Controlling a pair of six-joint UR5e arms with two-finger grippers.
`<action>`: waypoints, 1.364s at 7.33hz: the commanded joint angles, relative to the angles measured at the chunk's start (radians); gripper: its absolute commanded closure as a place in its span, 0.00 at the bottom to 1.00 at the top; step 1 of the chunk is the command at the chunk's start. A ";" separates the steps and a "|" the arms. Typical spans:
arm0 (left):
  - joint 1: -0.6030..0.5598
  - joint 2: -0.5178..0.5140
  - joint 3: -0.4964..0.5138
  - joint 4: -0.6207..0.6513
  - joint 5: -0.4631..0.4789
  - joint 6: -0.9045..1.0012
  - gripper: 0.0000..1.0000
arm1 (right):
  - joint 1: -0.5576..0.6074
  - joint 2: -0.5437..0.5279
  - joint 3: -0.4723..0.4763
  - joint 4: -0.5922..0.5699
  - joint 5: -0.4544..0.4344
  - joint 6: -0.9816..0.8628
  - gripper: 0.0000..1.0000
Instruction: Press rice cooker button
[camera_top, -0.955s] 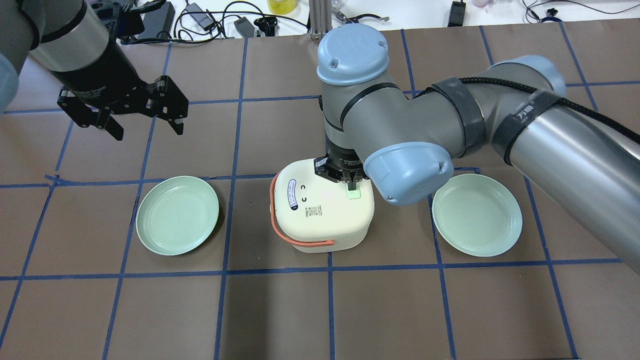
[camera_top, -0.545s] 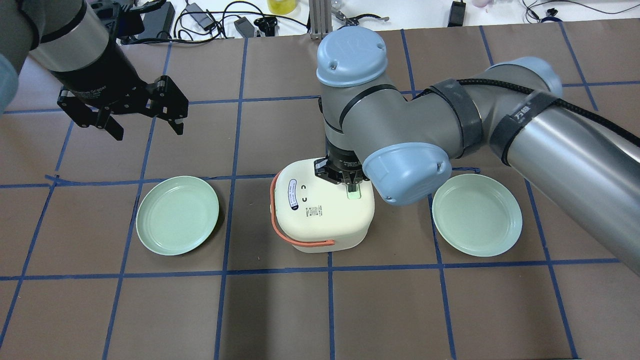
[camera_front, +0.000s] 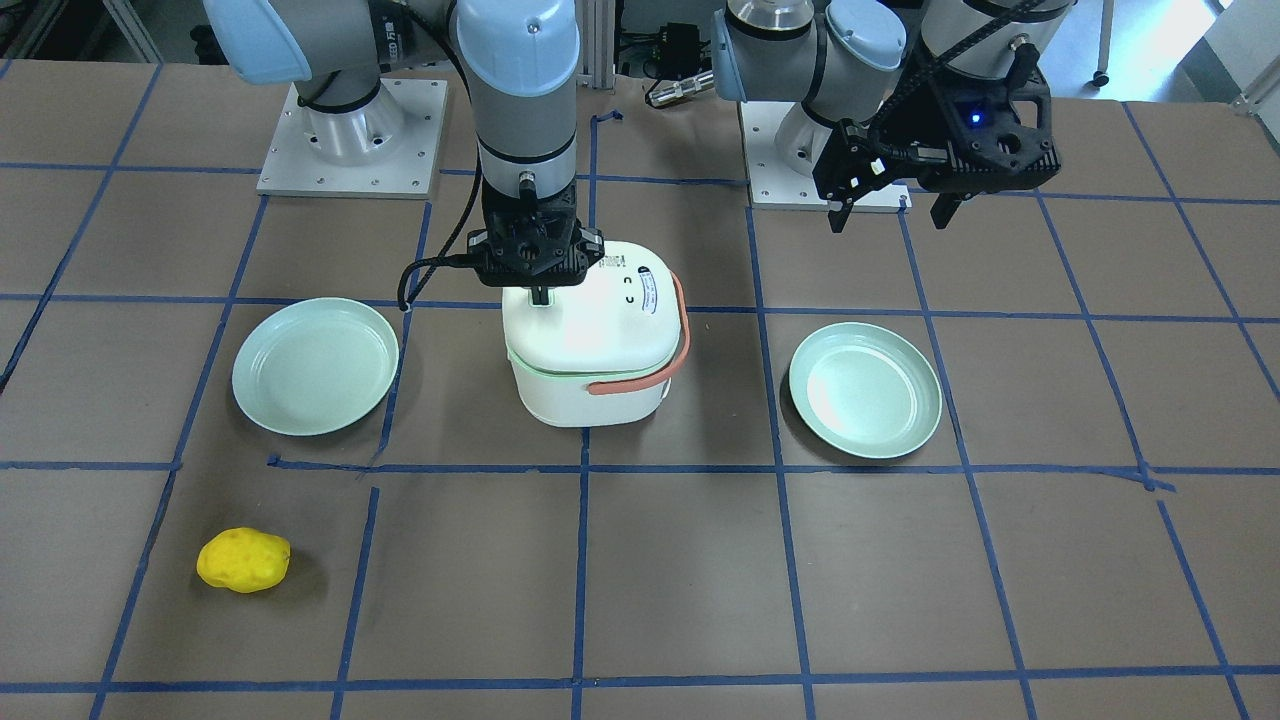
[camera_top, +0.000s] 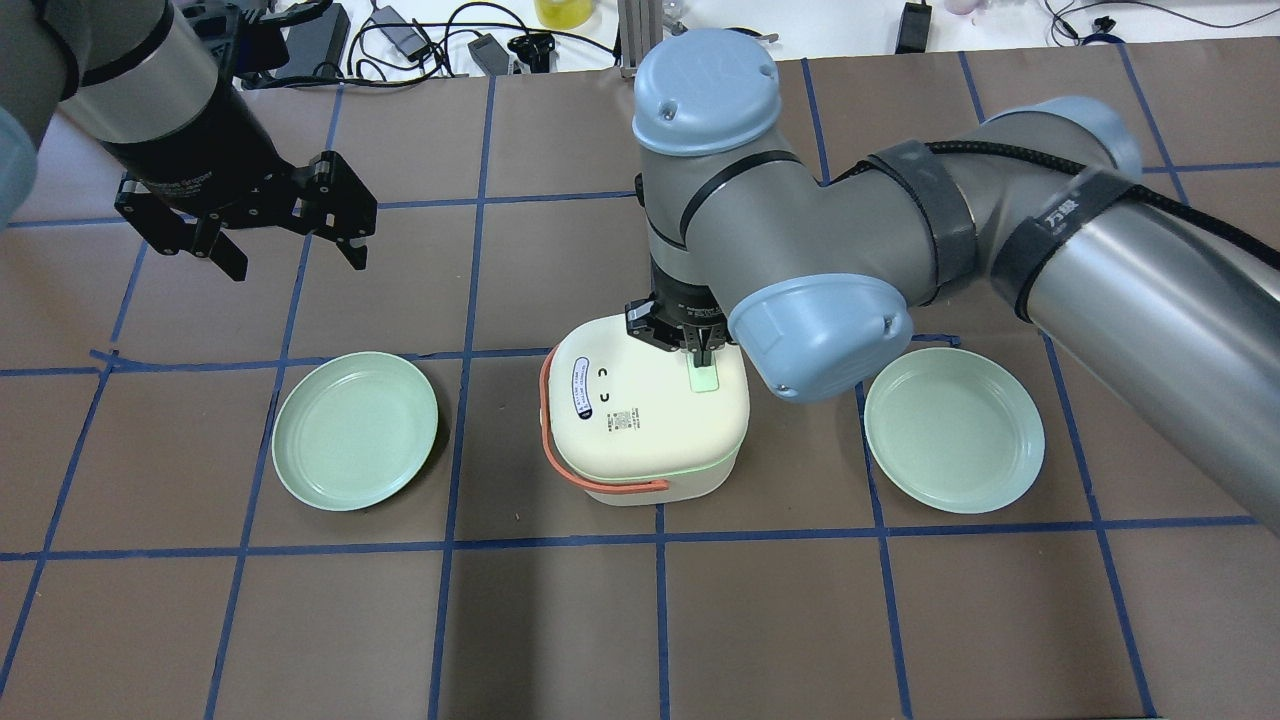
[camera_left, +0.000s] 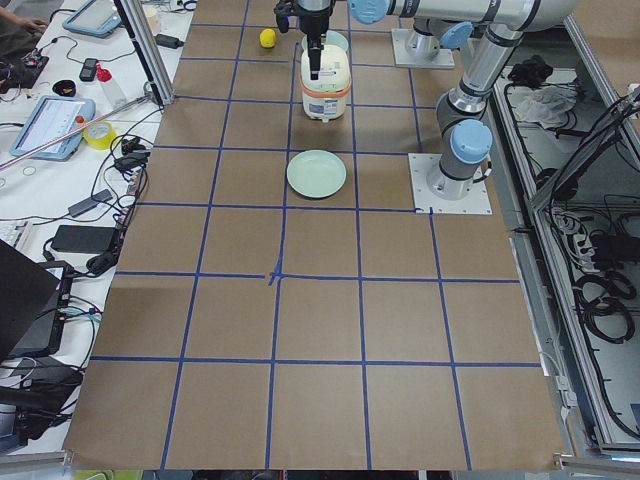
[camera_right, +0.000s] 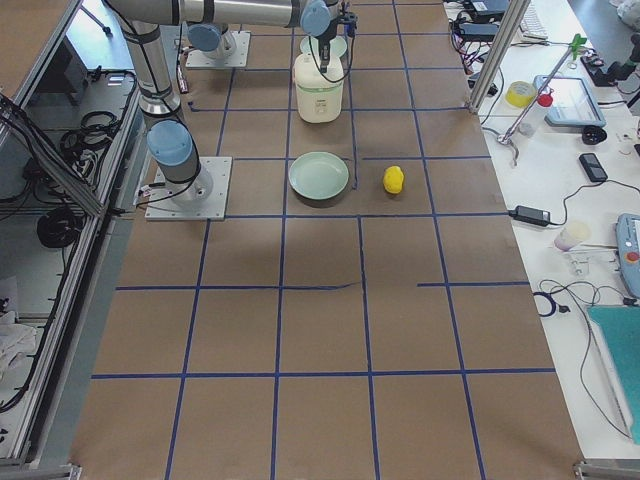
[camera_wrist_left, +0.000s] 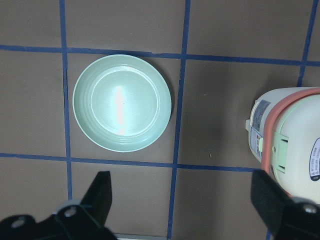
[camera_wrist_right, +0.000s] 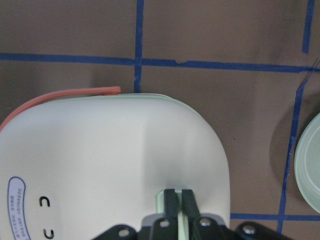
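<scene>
The white rice cooker (camera_top: 640, 430) with an orange handle (camera_top: 600, 488) stands mid-table between two plates. A pale green button (camera_top: 704, 379) sits on its lid. My right gripper (camera_top: 699, 352) is shut and points straight down, its tips at the button's far end. It also shows in the front view (camera_front: 540, 295). In the right wrist view the closed fingers (camera_wrist_right: 172, 200) lie over the green button (camera_wrist_right: 160, 201). A thin green seam (camera_front: 560, 376) shows under the lid's edge. My left gripper (camera_top: 296, 262) is open and empty, high over the table's far left.
Two pale green plates (camera_top: 355, 430) (camera_top: 955, 430) flank the cooker. The left wrist view looks down on one plate (camera_wrist_left: 121, 102) and the cooker's side (camera_wrist_left: 292, 142). A yellow lumpy object (camera_front: 243, 560) lies near the operators' edge. Cables and tools lie beyond the far edge.
My right gripper has risen and drawn back a little from the button, so more of the green button shows. A green seam now shows under the lid. The left arm has not moved.
</scene>
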 joint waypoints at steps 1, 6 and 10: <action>0.000 0.000 0.000 0.000 0.000 0.000 0.00 | -0.024 -0.017 -0.095 0.043 -0.007 -0.028 0.31; 0.000 0.000 0.000 0.000 0.000 0.000 0.00 | -0.260 -0.019 -0.311 0.150 -0.024 -0.168 0.00; 0.000 0.000 0.000 0.000 0.000 0.000 0.00 | -0.351 -0.026 -0.333 0.165 0.037 -0.181 0.00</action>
